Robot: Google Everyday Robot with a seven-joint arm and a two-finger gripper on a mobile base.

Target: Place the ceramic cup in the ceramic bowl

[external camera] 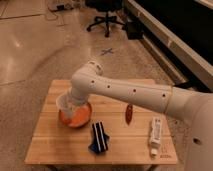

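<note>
The ceramic cup (65,103) is small, white and round, and hangs over the left rim of the ceramic bowl (77,117). The bowl is a shallow orange-brown dish on the left half of the wooden table (55,145). My white arm reaches in from the right across the table. My gripper (70,101) is at the arm's end, just above the bowl, opening to let go of the cup. The arm's wrist hides most of the gripper and the bowl's far rim.
A dark blue striped packet (98,136) lies just right of the bowl, toward the front. A reddish-brown oblong thing (129,114) lies mid-table. A white printed tube (155,132) lies at the right. An office chair (106,17) stands on the floor far behind.
</note>
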